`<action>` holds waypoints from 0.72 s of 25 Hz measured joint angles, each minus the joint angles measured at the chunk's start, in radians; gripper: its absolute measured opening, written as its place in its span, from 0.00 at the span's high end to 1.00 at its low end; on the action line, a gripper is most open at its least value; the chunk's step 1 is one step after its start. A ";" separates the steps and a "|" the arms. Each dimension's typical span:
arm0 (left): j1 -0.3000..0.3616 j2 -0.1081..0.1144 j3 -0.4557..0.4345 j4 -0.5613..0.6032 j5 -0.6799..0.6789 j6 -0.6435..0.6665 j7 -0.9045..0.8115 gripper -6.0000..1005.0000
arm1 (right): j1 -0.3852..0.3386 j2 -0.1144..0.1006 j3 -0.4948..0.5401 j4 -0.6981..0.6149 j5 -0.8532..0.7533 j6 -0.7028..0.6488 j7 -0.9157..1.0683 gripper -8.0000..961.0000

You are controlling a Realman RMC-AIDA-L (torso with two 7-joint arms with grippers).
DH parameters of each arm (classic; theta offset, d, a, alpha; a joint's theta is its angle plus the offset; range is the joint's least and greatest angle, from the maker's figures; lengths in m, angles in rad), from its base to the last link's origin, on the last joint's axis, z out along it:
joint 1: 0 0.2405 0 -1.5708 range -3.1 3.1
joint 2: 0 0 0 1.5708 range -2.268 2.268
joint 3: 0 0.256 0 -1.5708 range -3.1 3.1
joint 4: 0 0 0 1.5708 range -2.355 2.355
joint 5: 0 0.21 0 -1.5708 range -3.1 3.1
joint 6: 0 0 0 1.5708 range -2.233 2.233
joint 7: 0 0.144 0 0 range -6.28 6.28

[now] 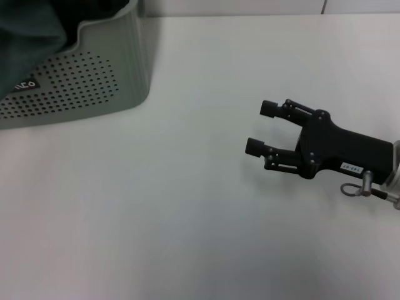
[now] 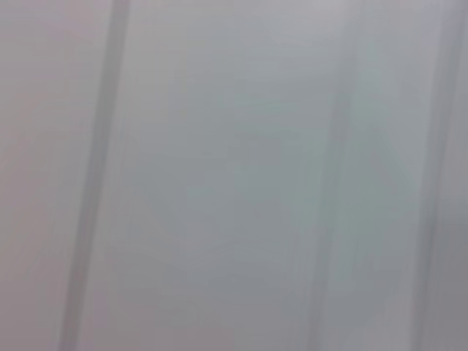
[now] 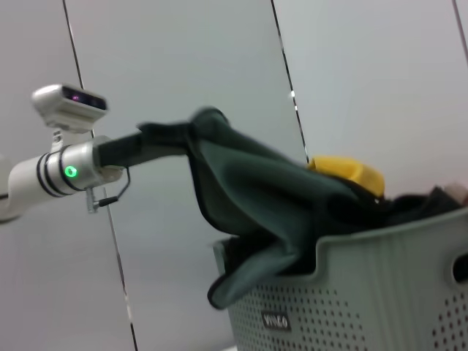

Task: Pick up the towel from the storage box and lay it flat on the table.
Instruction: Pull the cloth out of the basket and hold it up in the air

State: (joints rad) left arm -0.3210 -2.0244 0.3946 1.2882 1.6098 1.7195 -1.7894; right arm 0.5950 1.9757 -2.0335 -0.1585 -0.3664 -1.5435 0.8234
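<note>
My left claw (image 3: 146, 142) grips a top fold of the towel (image 3: 256, 190), lifting it from the box (image 3: 365, 292) far left; cloth hangs soft, light, limp; right claw (image 1: 261, 128) open, idle over table (image 1: 187, 206)

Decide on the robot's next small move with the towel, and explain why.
Probably keep lifting: the left gripper holds a corner of the towel above the storage box, but the cloth still hangs over its rim. The right gripper, fingers open, waits low over the table.
</note>
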 joint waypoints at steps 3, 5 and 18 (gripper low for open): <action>0.014 0.005 0.005 -0.022 -0.191 0.123 0.053 0.97 | -0.007 0.003 0.023 -0.001 0.000 -0.034 -0.027 0.11; 0.010 0.019 0.007 -0.060 -0.306 0.228 0.085 0.97 | -0.008 0.005 0.035 -0.001 0.000 -0.058 -0.046 0.11; 0.031 0.215 0.531 -0.147 -0.534 0.315 0.130 0.97 | 0.008 -0.034 0.075 -0.037 -0.005 -0.324 0.013 0.11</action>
State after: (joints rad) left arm -0.2903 -1.8091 0.9260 1.1413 1.0760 2.0345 -1.6594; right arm 0.6027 1.9414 -1.9586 -0.1953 -0.3716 -1.8676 0.8363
